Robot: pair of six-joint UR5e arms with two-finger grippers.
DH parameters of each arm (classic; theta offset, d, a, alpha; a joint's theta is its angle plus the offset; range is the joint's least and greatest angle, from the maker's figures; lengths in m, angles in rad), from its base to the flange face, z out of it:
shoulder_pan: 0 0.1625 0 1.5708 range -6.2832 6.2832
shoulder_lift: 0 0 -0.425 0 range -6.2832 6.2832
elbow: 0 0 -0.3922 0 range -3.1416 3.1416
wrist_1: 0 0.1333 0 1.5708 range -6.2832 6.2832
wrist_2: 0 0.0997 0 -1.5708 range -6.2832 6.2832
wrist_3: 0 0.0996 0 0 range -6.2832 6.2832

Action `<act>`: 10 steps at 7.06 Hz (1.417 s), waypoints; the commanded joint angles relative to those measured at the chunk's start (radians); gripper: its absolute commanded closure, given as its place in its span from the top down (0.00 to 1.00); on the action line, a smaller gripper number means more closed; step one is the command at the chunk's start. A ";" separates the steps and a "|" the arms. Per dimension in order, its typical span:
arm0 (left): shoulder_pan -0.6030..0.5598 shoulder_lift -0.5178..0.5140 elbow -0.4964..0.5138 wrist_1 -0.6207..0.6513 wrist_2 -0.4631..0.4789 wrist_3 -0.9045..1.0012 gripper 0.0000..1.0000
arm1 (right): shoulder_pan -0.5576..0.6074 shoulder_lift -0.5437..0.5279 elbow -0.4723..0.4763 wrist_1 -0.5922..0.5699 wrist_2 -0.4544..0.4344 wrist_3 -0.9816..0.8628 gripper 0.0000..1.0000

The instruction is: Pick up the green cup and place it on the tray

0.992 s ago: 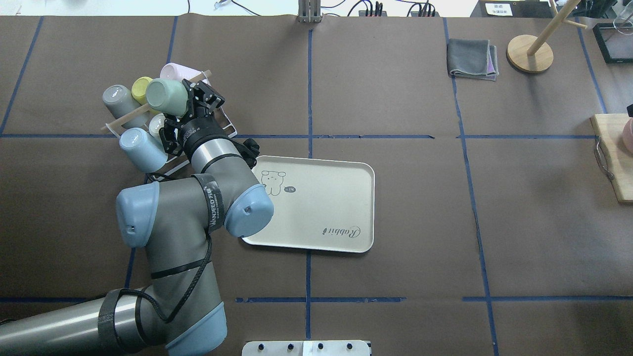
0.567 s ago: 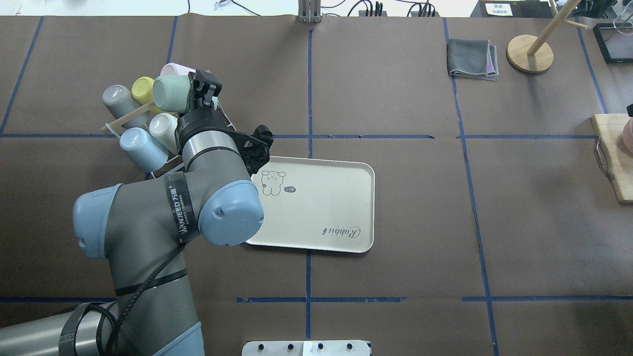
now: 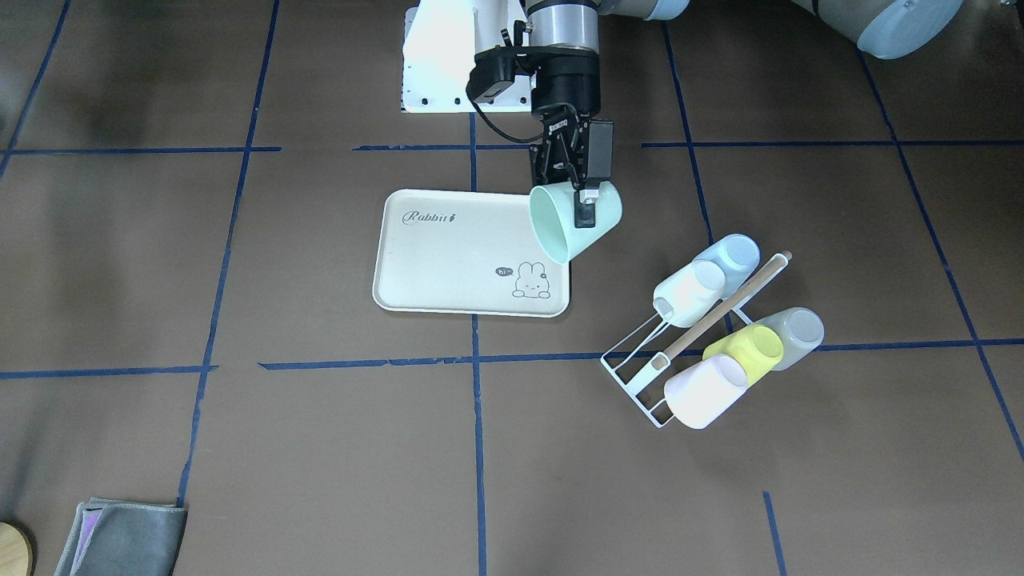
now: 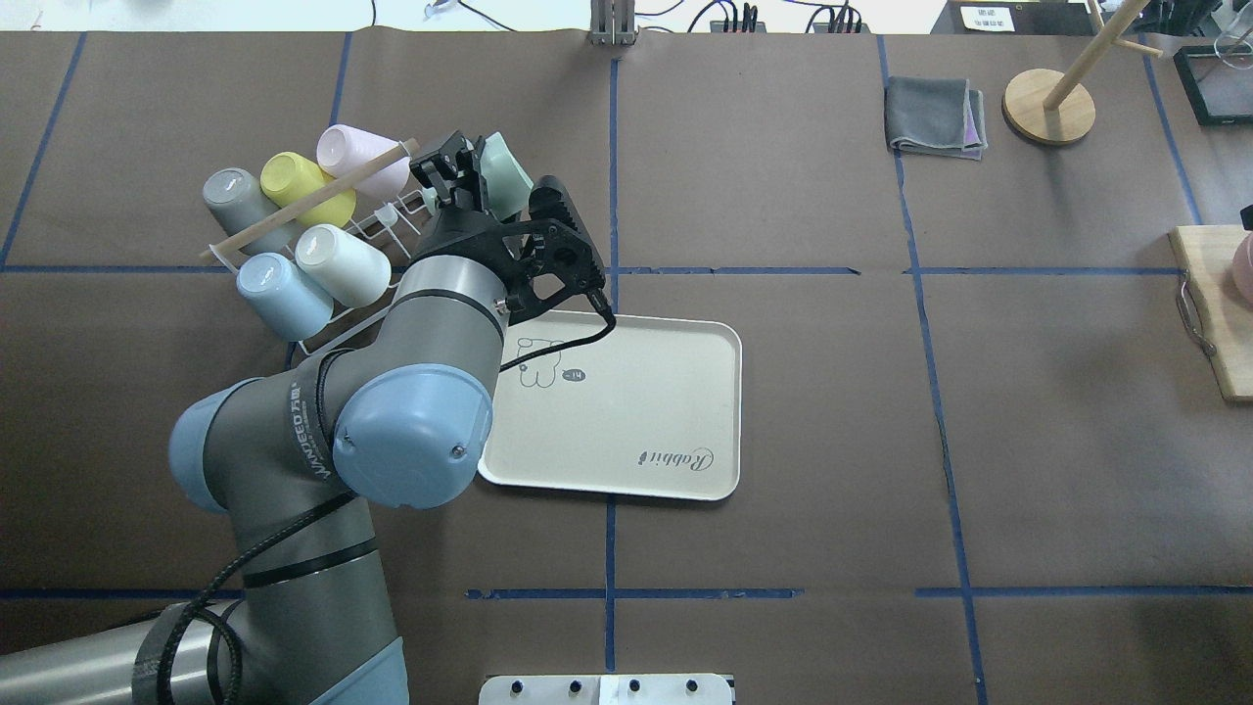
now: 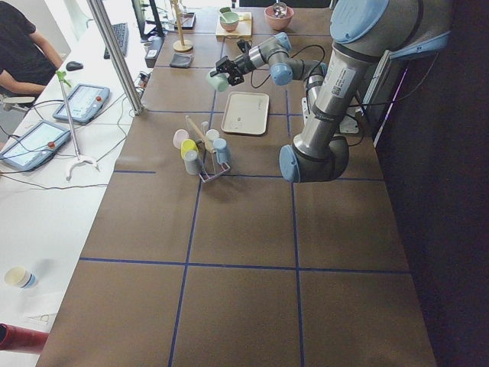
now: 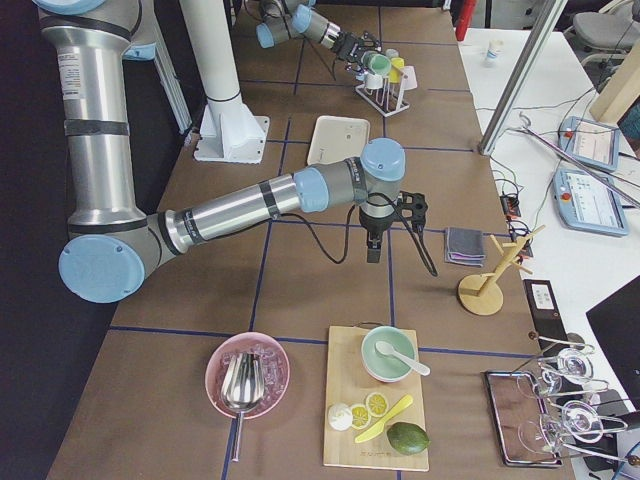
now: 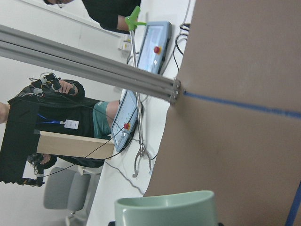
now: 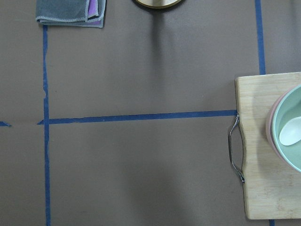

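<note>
My left gripper (image 3: 585, 210) is shut on the green cup (image 3: 573, 222), a pale mint tumbler held in the air on its side, one finger on either side. In the front view its mouth faces the cream tray (image 3: 448, 264) and it hangs over the tray's edge nearest the rack. Overhead, the green cup (image 4: 506, 174) shows beyond my left gripper (image 4: 468, 182), beside the rack. Its rim (image 7: 164, 209) fills the bottom of the left wrist view. My right gripper (image 6: 372, 248) points down far from the tray; I cannot tell whether it is open or closed.
A white wire rack (image 3: 636, 376) beside the tray holds light blue (image 3: 732, 254), white (image 3: 686, 294), yellow (image 3: 748, 349), grey (image 3: 794, 326) and pink (image 3: 706, 392) cups. A folded grey cloth (image 4: 935, 116), a wooden stand (image 4: 1047, 106) and a cutting board (image 4: 1214, 323) are on the right.
The left gripper has carried the green cup off the rack and to the right, toward the tray. The wrist has turned, so the cup now points a different way.
</note>
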 commanded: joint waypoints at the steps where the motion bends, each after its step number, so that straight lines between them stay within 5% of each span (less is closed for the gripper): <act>1: 0.041 0.010 0.183 -0.486 0.001 -0.225 0.63 | 0.000 0.002 0.000 0.000 -0.002 -0.001 1.00; 6: 0.140 0.003 0.406 -0.882 0.012 -0.450 0.58 | 0.000 0.007 0.002 0.004 -0.001 -0.001 1.00; 10: 0.163 -0.009 0.514 -0.912 0.013 -0.454 0.63 | 0.000 0.007 0.007 0.005 -0.001 -0.001 1.00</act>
